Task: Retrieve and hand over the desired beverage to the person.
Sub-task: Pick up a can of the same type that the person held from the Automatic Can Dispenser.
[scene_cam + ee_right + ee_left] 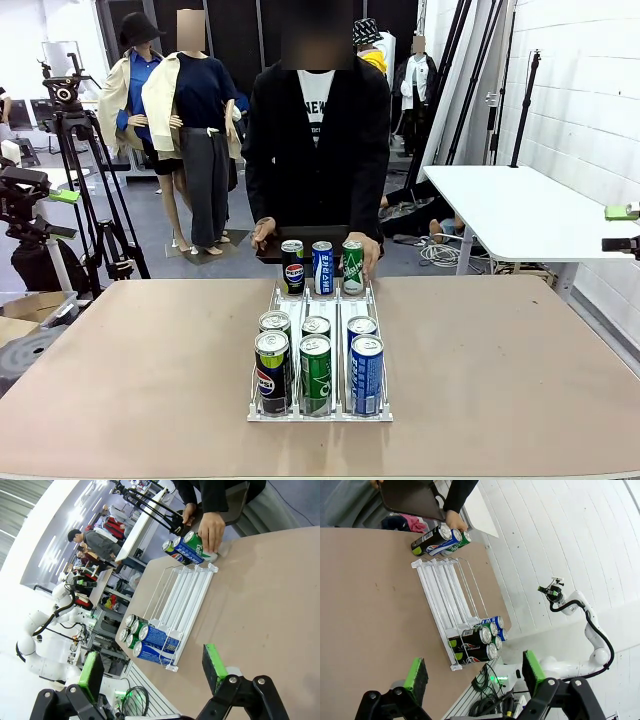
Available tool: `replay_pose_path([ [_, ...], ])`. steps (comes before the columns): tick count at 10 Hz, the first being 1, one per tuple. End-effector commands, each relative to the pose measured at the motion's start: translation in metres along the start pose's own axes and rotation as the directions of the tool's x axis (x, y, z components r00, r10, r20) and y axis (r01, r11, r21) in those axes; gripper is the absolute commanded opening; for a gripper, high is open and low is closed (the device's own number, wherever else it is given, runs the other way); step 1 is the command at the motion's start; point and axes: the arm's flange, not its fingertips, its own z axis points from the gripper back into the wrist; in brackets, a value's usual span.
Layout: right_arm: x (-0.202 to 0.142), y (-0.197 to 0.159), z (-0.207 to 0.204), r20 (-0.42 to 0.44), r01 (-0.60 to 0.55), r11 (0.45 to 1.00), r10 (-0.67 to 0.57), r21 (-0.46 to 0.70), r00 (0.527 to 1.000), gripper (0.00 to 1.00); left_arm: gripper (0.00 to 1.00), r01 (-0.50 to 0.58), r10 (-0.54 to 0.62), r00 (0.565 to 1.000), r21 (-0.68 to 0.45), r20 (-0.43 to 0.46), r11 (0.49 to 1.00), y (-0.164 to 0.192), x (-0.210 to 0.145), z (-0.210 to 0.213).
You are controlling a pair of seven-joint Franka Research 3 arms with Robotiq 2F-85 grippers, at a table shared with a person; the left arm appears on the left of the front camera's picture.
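Free: I see open bench (120,360) left and right of the centre rack (305,305), whose lanes are bare mid-length. Obstacles: six cans (316,372) packed at its near end; three cans (322,267) at its far end, with the person's hand (367,258) on the right one.

**canspotter:** what can anyone actually read here? I only get the Pepsi globe on the near black can (270,378), at the rack's (300,305) near left corner.

**tbl_watcher:** same globe on the far black can (292,268), at the rack's far left corner. The far blue can (322,267) next to it has white Korean lettering, too small for me. The green can (353,266) at the far right corner has white script I can't make out.

**canspotter:** left wrist view, a near blue can (492,622) shows "SW". And the person's (270,130) T-shirt (316,95) reads "NEW" on top, with the jacket covering the rest.
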Motion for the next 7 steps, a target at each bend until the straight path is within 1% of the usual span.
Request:
replay_pose_path([
  [1, 0.0002, -0.0008, -0.0003, -0.002, 0.007, 1.0, -0.007, -0.001, 1.0, 1.0, 1.0, -0.01, 0.01, 1.0, 0.0, 0.001, 1.0, -0.0013, 0.0005, 0.0005],
  [7, 0.0002, -0.0008, -0.0003, -0.002, 0.007, 1.0, -0.007, -0.001, 1.0, 1.0, 1.0, -0.01, 0.01, 1.0, 0.0, 0.001, 1.0, -0.0013, 0.0005, 0.0005],
])
